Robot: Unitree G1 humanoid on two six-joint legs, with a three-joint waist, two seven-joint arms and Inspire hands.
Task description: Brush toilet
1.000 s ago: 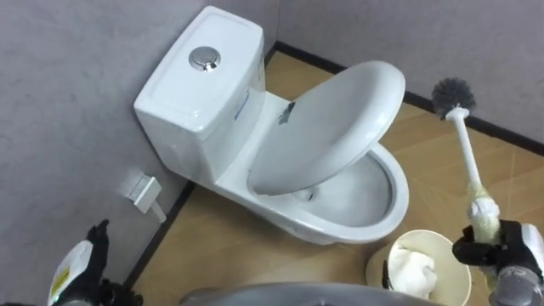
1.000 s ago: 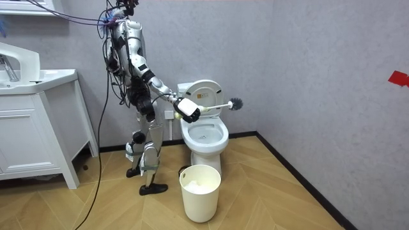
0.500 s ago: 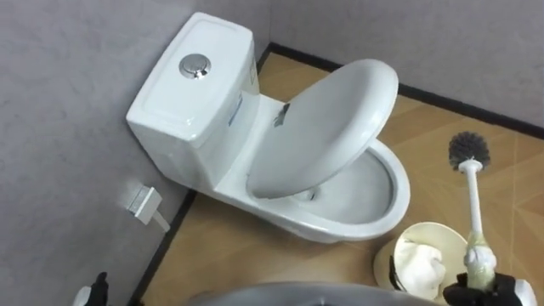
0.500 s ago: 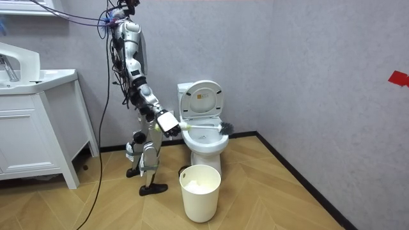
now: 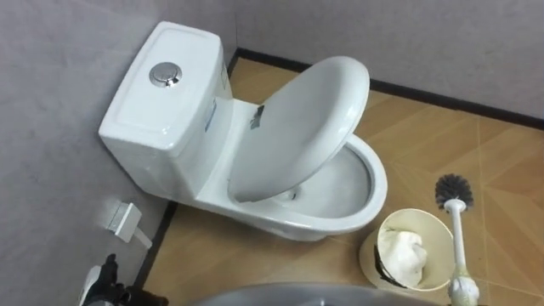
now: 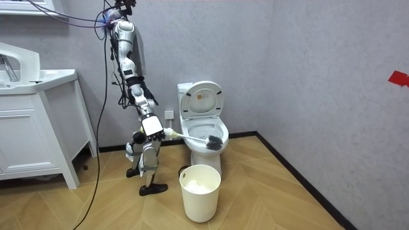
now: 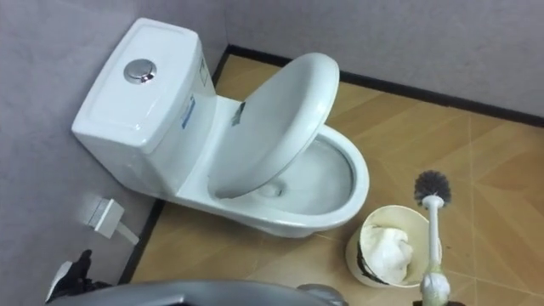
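Observation:
The white toilet (image 5: 374, 183) stands against the grey wall with its lid (image 5: 297, 127) raised and its bowl open. The toilet brush (image 5: 456, 234) has a white handle and a dark bristle head (image 5: 453, 189). It hangs to the right of the bowl, over the far side of the waste bin. In the room view my right hand (image 6: 153, 126) is lowered at hip height and shut on the handle's end, with the brush head (image 6: 215, 141) in front of the bowl. My left hand (image 5: 100, 285) hangs at the lower left, away from the toilet.
A cream waste bin (image 5: 368, 255) with white paper inside stands on the wooden floor in front of the bowl. A small white fitting (image 5: 121, 219) sits low on the wall left of the tank (image 5: 161, 93). A white vanity (image 6: 35, 137) stands at the room view's left.
My right arm has swung down, bringing the brush from lid height to beside the bowl above the bin. The eye view has shifted.

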